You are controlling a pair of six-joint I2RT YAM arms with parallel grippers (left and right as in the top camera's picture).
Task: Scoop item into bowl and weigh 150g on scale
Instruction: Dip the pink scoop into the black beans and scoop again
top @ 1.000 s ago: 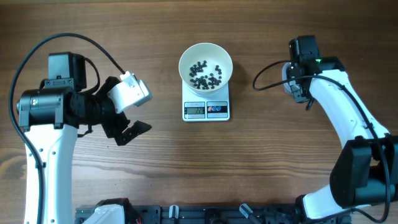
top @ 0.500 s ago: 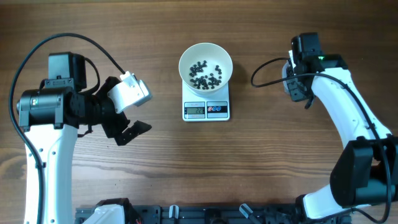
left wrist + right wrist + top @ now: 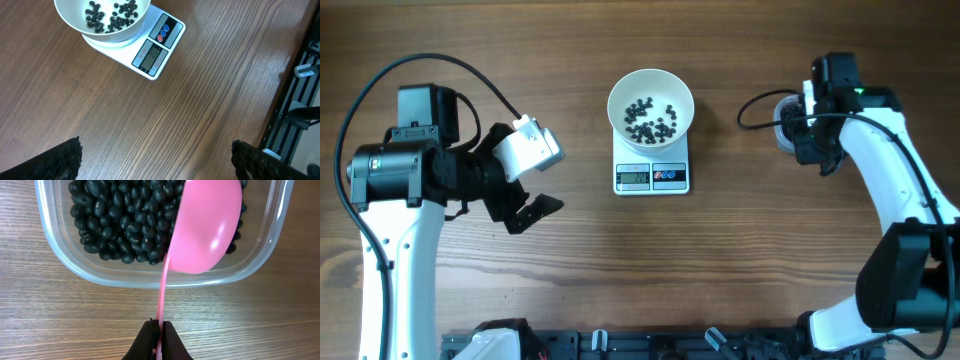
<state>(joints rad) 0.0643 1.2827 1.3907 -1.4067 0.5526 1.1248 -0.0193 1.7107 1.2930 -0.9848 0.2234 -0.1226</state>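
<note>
Right wrist: right jaws clamp pink scoop point(image 3: 207, 230) over beads point(image 3: 120, 225) in tub point(image 3: 65, 267).
Overhead: left jaws wide, empty; bowl point(image 3: 650, 80) on scale point(image 3: 651, 177).

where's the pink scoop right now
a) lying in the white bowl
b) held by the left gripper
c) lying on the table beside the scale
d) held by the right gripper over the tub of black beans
d: the right gripper is shut on the handle of the pink scoop, whose head is over the clear tub of black beans.

One bowl point(image 3: 621, 93), scale point(image 3: 652, 178), scoop point(image 3: 207, 227) and tub point(image 3: 150, 280)
</note>
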